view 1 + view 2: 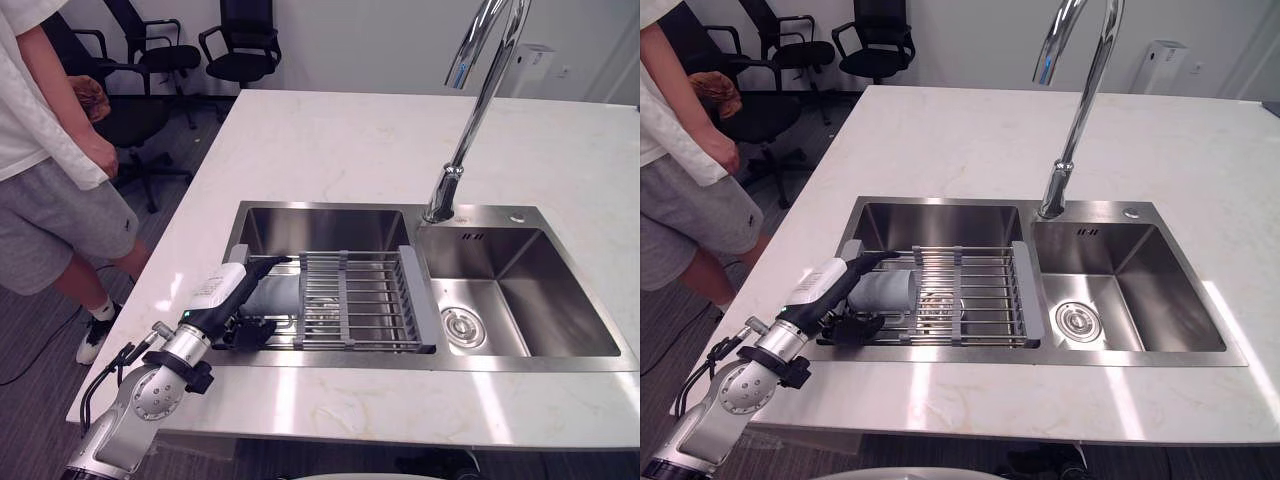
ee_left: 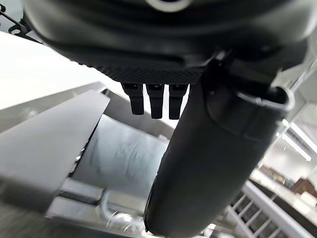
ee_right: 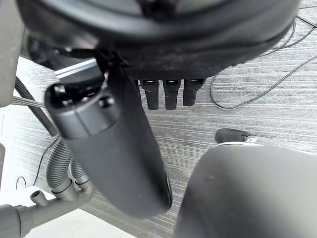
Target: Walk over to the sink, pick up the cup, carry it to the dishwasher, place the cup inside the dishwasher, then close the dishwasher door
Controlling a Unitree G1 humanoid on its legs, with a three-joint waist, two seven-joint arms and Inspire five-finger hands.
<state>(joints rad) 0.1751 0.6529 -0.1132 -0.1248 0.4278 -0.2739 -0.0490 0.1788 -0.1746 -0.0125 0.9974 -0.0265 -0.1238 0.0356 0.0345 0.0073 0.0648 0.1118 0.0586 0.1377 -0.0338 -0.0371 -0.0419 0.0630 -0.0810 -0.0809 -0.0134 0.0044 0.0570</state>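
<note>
Grey cup [image 2: 124, 158] lies past left hand [image 1: 222, 310], fingers [image 2: 156, 101] straight.

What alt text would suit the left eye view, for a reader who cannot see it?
The robot's left hand reaches into the left basin of a steel sink, at a grey cup lying in a drying rack. A tall tap rises behind; a person stands at far left.

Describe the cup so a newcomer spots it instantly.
In the steel sink of the white counter, a grey slatted rack spans the left basin. The cup lies on its side at the rack's left end: a solid grey cylinder beside the robot hand.
</note>
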